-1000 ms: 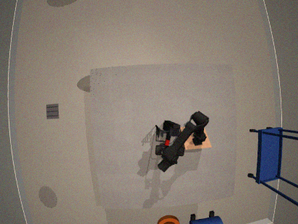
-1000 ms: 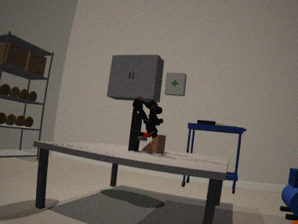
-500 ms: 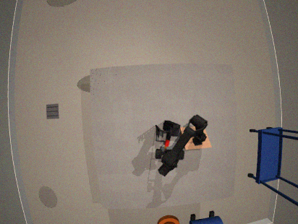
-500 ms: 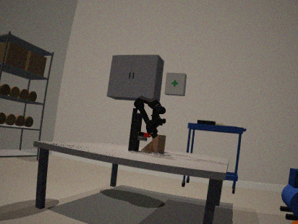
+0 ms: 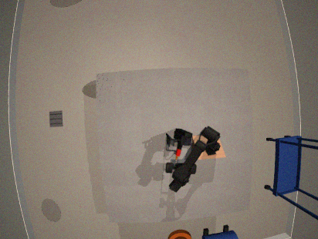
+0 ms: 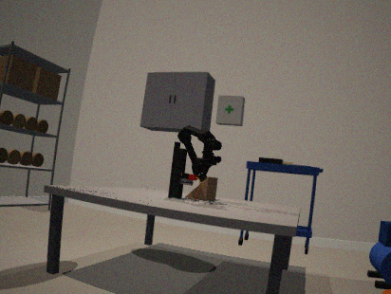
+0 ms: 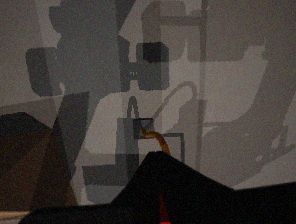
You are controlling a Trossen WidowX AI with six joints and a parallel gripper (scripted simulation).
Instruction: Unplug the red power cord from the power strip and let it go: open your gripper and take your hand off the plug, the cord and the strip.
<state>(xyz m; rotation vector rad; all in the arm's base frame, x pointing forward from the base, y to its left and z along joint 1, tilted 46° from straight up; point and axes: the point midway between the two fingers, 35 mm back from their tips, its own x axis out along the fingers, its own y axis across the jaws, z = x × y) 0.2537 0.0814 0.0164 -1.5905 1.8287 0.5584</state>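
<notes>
The red plug (image 5: 178, 153) (image 6: 192, 177) is beside the power strip (image 6: 186, 182); whether it sits in a socket cannot be told. Only a thin red sliver (image 7: 163, 216) of it shows in the gap between my fingers in the wrist view. The orange-brown cord (image 7: 159, 138) curves out past my fingertips. My gripper (image 7: 155, 158) is nearly shut, with its fingers close together and the plug seemingly between them. The fingers hide most of the plug in the wrist view. Contact with the plug or cord cannot be told.
A tall black post (image 6: 176, 173) stands beside the strip. The wooden wedge (image 5: 218, 152) (image 6: 208, 189) (image 7: 40, 172) is beside the plug, at the arm's base. The grey table (image 5: 127, 96) (image 6: 119, 196) bears them. A blue cart (image 5: 287, 166) (image 6: 285, 168) stands off the table.
</notes>
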